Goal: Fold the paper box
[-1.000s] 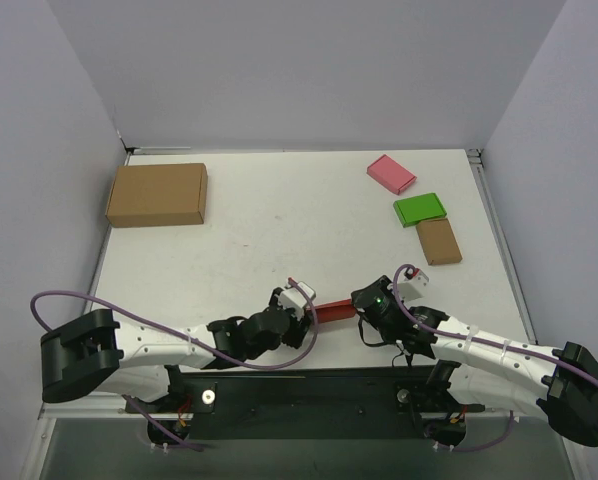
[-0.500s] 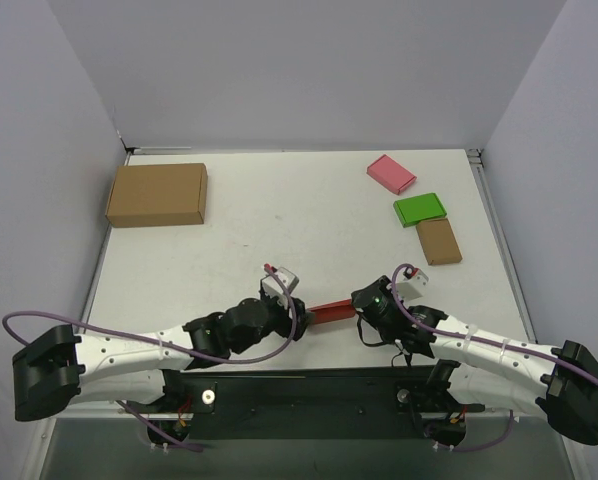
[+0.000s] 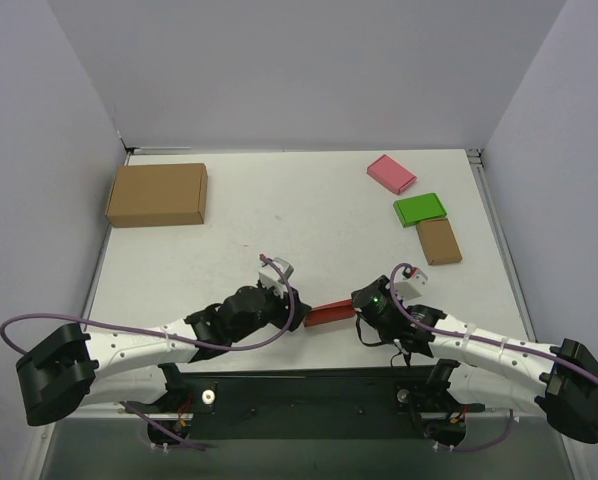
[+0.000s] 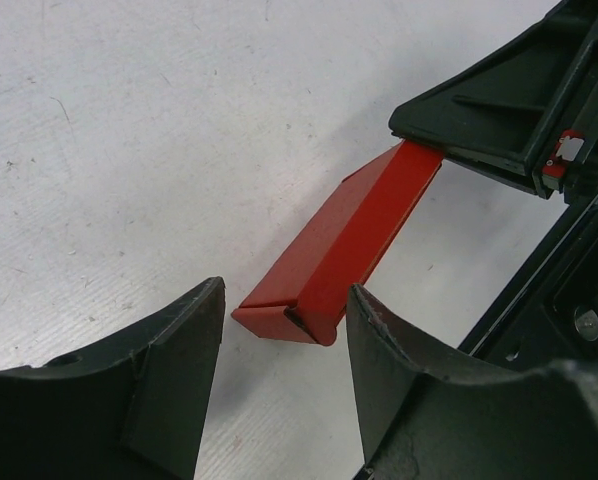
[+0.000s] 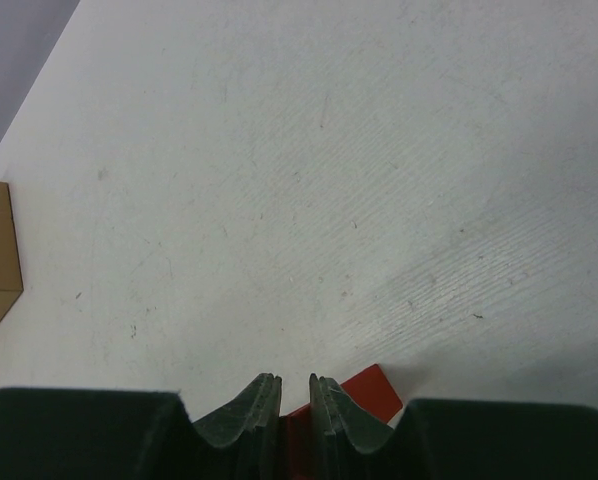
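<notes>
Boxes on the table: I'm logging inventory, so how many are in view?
5: the brown carton far left; the pink box, green box and small brown box far right; the red paper box at the near middle. None seem hidden.

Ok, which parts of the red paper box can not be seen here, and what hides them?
Top view: the right gripper covers one end of the paper box; the wrist of the left gripper hides whether it touches the other end.
Left wrist view: the far end disappears inside the right gripper, so its flaps cannot be read.
Right wrist view: only a red corner shows beside the fingers; the bottom edge cuts off the rest.
</notes>
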You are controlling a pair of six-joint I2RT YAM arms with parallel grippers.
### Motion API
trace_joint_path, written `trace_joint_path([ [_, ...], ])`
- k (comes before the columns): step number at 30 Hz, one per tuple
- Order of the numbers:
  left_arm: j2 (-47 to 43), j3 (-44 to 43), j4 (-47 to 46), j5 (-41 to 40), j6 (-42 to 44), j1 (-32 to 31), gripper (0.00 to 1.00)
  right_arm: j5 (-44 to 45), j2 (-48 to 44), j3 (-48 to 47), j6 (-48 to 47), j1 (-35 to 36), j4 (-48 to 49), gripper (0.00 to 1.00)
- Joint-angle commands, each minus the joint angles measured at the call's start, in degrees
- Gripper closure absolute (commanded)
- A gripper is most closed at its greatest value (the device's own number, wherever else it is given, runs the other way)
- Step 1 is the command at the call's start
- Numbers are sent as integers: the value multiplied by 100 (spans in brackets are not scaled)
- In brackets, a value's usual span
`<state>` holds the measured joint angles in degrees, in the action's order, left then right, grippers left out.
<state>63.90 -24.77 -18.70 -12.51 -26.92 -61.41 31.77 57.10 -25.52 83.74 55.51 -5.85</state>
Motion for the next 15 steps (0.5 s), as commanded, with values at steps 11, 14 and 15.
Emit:
trace_joint_path([
  [11,158,227,-486,249,-103,41,52,57,170,-58,-113,74,-549,83],
  [14,202,298,-503,258,-103,41,55,57,179,-67,-113,74,-549,83],
  [15,219,315,-521,267,-103,32,57,49,179,-67,-113,83,-549,83],
])
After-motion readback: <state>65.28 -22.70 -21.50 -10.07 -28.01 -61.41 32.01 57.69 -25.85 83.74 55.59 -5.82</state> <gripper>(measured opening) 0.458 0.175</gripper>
